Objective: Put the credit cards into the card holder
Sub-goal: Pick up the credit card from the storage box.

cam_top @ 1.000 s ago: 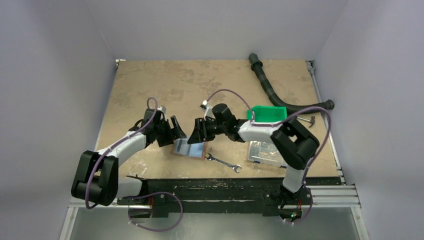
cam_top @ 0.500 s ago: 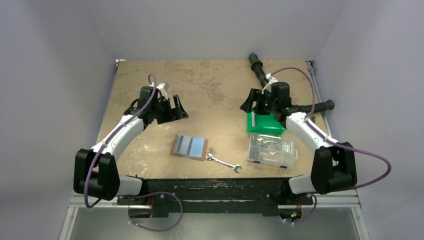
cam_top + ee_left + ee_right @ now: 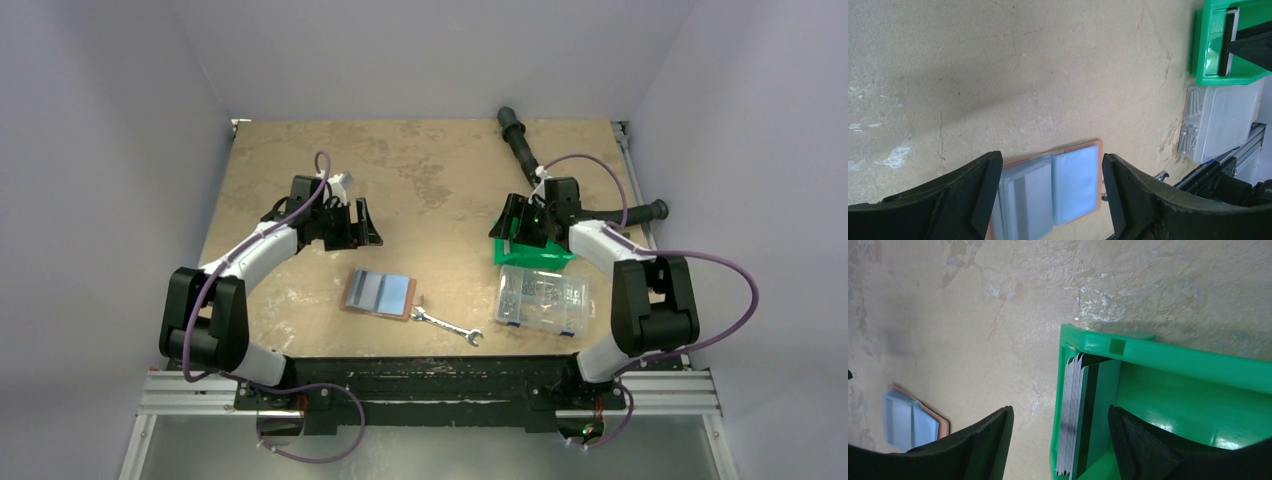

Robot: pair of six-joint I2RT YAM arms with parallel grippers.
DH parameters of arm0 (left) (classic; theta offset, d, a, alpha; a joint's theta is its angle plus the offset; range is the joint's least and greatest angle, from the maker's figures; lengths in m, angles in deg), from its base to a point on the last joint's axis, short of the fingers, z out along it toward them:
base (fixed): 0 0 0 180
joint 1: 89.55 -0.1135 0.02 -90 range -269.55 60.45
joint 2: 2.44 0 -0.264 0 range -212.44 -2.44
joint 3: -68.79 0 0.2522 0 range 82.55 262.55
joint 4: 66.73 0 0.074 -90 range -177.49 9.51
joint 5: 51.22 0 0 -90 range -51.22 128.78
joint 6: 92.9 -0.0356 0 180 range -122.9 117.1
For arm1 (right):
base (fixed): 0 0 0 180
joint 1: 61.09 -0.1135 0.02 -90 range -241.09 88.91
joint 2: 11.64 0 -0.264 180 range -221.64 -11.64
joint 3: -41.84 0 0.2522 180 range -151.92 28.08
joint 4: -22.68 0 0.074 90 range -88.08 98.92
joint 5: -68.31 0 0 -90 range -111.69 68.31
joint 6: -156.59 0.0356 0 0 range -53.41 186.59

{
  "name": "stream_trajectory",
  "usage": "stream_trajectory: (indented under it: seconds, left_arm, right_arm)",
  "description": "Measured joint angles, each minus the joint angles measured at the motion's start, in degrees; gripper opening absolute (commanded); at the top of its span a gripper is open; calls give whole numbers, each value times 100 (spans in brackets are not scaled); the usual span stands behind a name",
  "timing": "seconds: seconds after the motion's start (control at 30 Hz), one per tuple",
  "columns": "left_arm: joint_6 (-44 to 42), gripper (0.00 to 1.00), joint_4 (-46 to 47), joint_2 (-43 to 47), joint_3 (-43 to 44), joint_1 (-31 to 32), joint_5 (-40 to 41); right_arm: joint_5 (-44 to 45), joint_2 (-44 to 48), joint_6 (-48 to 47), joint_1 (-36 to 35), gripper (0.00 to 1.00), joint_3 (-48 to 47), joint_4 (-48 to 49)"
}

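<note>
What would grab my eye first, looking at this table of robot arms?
Probably the bright green bin on the right, with credit cards standing on edge inside it and the right gripper open over it. Next is the reddish-brown card holder, lying open and flat near the front middle, beside a small wrench.

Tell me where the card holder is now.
In the top view the card holder lies open on the table, near its front edge, left of centre, the wrench just right of it.
</note>
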Motion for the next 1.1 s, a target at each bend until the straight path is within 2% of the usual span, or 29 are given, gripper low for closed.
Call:
stream_trajectory:
  seconds: [0.17, 0.67, 1.1]
  left_arm:
    - [-35, 77, 2, 0, -4, 0, 0]
    - [-107, 77, 7, 0, -11, 0, -2]
    - [-109, 77, 22, 0, -31, 0, -24]
  right_arm:
    - [-249, -173, 26, 4, 73, 33, 87]
    - [-636, -144, 136, 125, 44, 83, 166]
    - [-741, 26, 164, 129, 32, 111, 197]
